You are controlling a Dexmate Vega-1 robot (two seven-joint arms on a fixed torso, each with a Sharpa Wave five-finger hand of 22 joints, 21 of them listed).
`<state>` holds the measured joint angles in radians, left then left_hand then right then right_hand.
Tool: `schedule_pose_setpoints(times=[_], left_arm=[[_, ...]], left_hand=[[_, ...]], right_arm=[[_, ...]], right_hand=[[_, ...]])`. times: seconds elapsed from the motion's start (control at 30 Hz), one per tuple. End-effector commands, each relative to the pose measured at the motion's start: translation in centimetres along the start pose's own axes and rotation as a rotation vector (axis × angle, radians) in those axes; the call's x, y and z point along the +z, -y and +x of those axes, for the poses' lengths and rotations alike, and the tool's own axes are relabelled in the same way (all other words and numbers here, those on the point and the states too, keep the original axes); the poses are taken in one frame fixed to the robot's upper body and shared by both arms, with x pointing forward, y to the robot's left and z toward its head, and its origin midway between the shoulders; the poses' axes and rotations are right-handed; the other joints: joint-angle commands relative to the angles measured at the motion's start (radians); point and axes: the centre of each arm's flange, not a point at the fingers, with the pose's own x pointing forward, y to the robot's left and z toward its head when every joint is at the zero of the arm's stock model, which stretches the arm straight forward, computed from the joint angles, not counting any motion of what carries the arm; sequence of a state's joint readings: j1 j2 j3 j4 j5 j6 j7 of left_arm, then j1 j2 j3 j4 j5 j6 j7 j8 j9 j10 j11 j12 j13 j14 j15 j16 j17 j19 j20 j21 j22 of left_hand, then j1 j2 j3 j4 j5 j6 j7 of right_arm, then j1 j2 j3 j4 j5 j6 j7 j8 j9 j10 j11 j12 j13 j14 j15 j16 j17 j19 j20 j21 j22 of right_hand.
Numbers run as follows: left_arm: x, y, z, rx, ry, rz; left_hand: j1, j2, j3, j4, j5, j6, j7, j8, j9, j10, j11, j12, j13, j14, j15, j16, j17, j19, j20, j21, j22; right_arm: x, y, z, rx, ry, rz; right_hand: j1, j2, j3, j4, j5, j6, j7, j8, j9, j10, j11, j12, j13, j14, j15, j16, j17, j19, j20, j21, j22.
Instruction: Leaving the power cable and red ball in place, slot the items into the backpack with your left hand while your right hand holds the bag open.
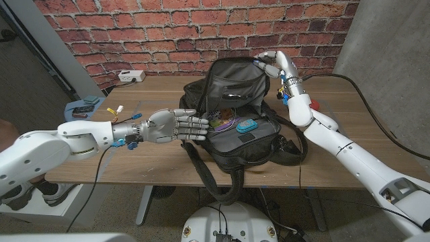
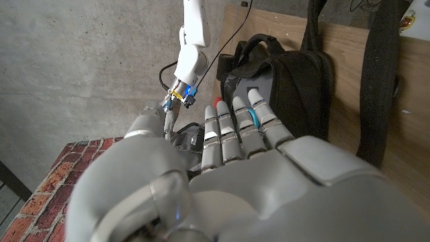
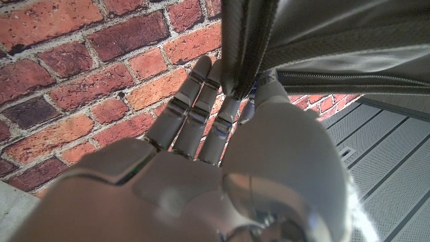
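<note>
Fingers of my right hand [image 1: 274, 64] pinch the backpack's [image 1: 236, 114] raised flap on the counter [image 1: 154, 158]; my left hand [image 1: 176, 126], fingers straight and empty, hovers just beside its open mouth.

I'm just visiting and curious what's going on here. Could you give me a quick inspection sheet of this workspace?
Surface: brown wooden table.
Job's things: black fabric backpack open, flap raised; small blue oval item and colourful items inside.
Clutter: white power strip at the far edge; small items on a blue pad at the left edge; red ball behind the right arm.
Hands: left hand empty, fingers extended toward the bag; right hand grips the flap's top edge.
Cables: black cable over the table's right side.
Surroundings: red brick wall.
</note>
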<state>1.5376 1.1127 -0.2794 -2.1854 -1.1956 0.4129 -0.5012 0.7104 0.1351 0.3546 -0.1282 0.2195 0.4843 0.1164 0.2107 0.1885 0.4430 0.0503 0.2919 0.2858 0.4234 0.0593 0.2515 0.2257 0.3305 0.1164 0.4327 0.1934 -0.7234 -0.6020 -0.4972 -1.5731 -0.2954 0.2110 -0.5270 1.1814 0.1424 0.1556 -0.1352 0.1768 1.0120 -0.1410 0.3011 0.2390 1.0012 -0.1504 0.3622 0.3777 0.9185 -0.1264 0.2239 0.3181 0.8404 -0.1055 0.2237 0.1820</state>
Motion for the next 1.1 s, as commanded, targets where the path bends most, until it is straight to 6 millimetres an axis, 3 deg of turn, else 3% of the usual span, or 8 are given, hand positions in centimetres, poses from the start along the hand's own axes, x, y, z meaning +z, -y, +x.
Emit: schedule_pose_setpoints(times=[0.03,0.53,1.1], left_arm=[[0.5,-0.3,-3.5,0.094,0.006,0.033],[1.4,-0.7,-5.7,0.264,-0.029,0.122],[2.1,-1.2,-5.5,0.327,-0.039,0.172]], left_hand=[[0.002,0.014,0.009,0.0,0.008,0.01,0.001,0.003,0.005,0.005,0.003,0.002,0.004,0.006,0.004,0.001,0.003,0.0,0.006,-0.001,0.002],[-0.004,0.021,0.02,0.001,0.007,0.044,-0.006,0.013,0.007,0.036,-0.006,0.014,0.01,0.031,-0.005,0.01,0.006,0.008,0.0,0.001,0.003],[-0.008,0.025,0.029,0.001,0.007,0.053,-0.011,0.015,0.009,0.04,-0.013,0.015,0.016,0.033,-0.008,0.009,0.008,0.01,-0.003,0.002,0.004]], right_arm=[[-0.7,1.1,-1.5,0.006,-0.02,-0.017],[-0.6,2.4,-2.7,0.006,-0.023,-0.027],[2.0,2.8,-4.3,0.043,-0.038,-0.013]], right_hand=[[0.005,0.009,-0.003,0.001,0.006,0.007,-0.001,0.007,0.005,0.008,-0.001,-0.001,0.005,-0.003,-0.112,0.001,0.002,-0.005,-0.071,-0.001,0.001],[0.007,0.009,-0.003,0.0,0.006,0.006,-0.002,0.005,0.005,0.008,0.0,-0.002,0.005,-0.004,-0.112,0.002,0.003,-0.005,-0.071,-0.001,0.001],[0.003,0.009,-0.005,0.002,0.005,0.01,-0.003,0.006,0.006,0.014,0.006,-0.001,0.007,-0.005,-0.11,0.002,0.005,-0.002,-0.064,0.0,0.001]])
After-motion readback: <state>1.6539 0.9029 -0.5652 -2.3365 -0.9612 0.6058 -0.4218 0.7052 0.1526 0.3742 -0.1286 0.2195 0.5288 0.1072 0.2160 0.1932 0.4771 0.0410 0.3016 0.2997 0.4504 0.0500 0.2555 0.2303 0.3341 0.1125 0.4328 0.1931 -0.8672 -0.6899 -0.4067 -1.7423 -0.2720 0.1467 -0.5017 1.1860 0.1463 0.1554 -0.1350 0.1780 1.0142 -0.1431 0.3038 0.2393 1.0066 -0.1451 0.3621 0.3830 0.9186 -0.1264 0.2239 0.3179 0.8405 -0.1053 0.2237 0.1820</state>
